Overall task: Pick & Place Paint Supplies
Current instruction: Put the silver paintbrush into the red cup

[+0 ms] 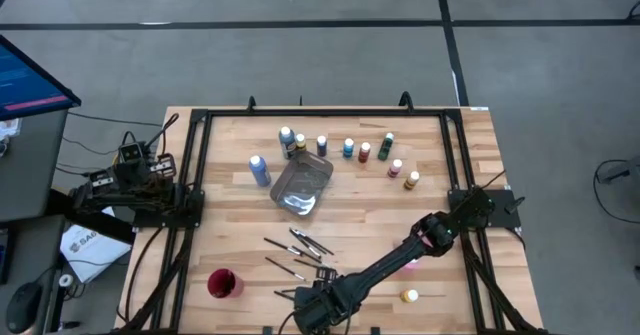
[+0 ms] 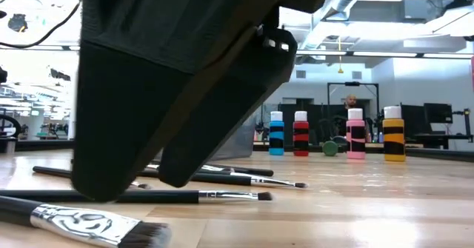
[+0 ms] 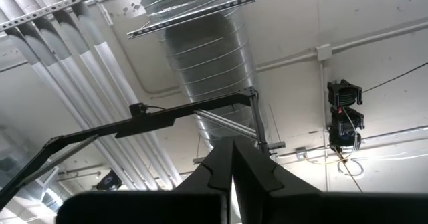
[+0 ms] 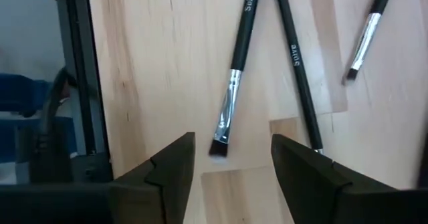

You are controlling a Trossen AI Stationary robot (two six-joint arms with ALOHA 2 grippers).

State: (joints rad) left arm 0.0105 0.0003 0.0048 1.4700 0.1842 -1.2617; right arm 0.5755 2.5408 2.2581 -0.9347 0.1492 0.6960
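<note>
Several thin dark paintbrushes (image 1: 300, 247) lie flat on the wood near the table's near edge. My right gripper (image 1: 306, 313) hangs low over them, open. In the right wrist view its fingers (image 4: 170, 174) stand on either side of the bristle end of one brush (image 4: 234, 83), which lies on the table. Small paint bottles (image 1: 348, 148) stand upright in a loose row along the far side; four show in the low view (image 2: 301, 133). A yellow bottle (image 1: 409, 296) lies near the right arm. My left gripper (image 3: 232, 177) is parked at the table's left edge (image 1: 133, 170), shut, pointing at the ceiling.
A grey metal tray (image 1: 303, 187) sits mid-table with a blue bottle (image 1: 260, 170) beside it. A red cup (image 1: 224, 283) stands near the near left corner. A black frame rail (image 4: 90, 77) runs along the edge by my right gripper. A person (image 2: 352, 100) is far behind.
</note>
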